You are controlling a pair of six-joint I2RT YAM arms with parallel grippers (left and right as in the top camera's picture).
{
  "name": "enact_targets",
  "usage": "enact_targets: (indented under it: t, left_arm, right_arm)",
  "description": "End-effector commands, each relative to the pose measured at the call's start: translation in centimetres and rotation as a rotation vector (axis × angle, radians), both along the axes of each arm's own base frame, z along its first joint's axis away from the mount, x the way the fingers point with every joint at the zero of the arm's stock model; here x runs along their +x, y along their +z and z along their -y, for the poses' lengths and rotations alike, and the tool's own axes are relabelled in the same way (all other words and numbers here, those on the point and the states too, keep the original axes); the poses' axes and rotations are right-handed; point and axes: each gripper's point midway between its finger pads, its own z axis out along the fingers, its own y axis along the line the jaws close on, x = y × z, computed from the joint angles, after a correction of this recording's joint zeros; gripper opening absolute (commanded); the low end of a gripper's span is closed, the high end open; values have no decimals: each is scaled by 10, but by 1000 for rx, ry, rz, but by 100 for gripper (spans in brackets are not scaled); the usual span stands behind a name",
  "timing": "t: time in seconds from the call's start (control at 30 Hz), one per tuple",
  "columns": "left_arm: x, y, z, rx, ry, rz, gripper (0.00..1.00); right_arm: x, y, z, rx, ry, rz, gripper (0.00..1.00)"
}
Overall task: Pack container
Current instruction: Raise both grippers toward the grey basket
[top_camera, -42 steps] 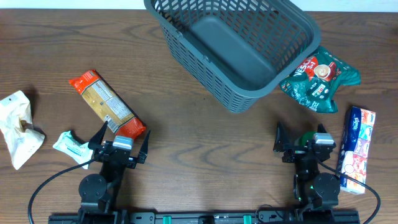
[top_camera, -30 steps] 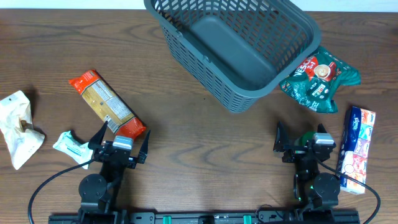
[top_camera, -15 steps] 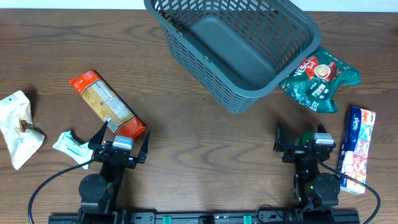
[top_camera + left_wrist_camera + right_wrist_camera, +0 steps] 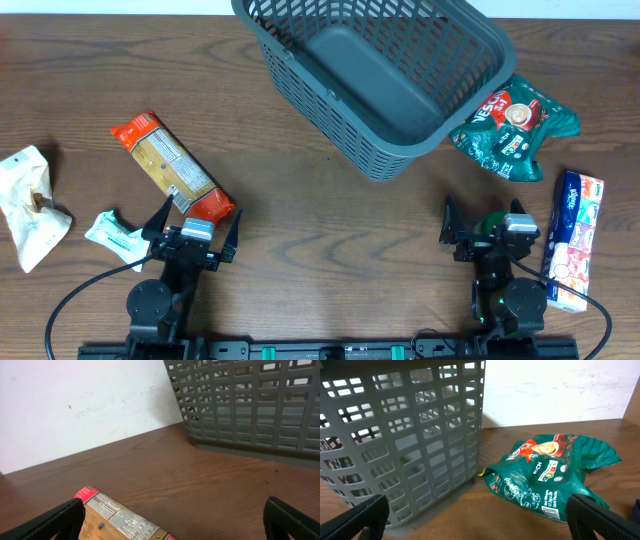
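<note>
The dark grey lattice container (image 4: 290,70) stands empty at the back middle of the table; it also shows in the left wrist view (image 4: 250,405) and the right wrist view (image 4: 395,445). My left gripper (image 4: 192,226) is open and empty near the front left, just in front of an orange-and-tan packet (image 4: 172,168), which shows low in the left wrist view (image 4: 120,520). My right gripper (image 4: 483,224) is open and empty near the front right. A green snack bag (image 4: 515,128) lies against the container's right side, also in the right wrist view (image 4: 550,475).
A white crumpled bag (image 4: 30,205) lies at the far left. A small white-green wrapper (image 4: 113,235) lies left of the left gripper. A blue-white-red packet (image 4: 572,240) lies at the right edge, beside the right gripper.
</note>
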Motion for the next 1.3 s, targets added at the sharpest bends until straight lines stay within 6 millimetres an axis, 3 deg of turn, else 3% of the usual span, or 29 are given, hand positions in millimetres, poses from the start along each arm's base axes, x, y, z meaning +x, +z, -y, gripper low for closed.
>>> enact_targets:
  t: [0.0, 0.4, 0.53, 0.63, 0.73, 0.83, 1.03, 1.13, 1.27]
  left_arm:
    - [-1, -16, 4, 10, -23, -41, 99]
    - [-1, -16, 4, 10, -23, -40, 99]
    - [0, -3, 4, -150, -8, -28, 99]
    - [-2, 17, 4, -352, 5, -37, 99]
    - [-6, 49, 3, -392, 9, -47, 99]
    - [-7, 93, 3, -390, 14, -69, 99]
    - [3, 169, 5, -385, 38, -211, 99]
    - [8, 199, 14, -386, 8, -307, 99]
    - [18, 222, 21, -378, 7, -463, 99]
  right_arm:
    - [0, -1, -2, 9, 9, 0, 99]
    - [0, -1, -4, 17, 18, -2, 99]
    - [0, 2, -7, 192, 23, 11, 99]
    - [-2, 3, -26, 278, 131, -4, 99]
    - [-5, 12, -40, 314, 211, -10, 99]
    - [-10, 41, -44, 300, 240, 9, 99]
    - [-13, 122, -43, 190, 245, 16, 99]
    - [-11, 144, -44, 177, 237, -93, 99]
    - [-8, 154, -44, 125, 235, -299, 99]
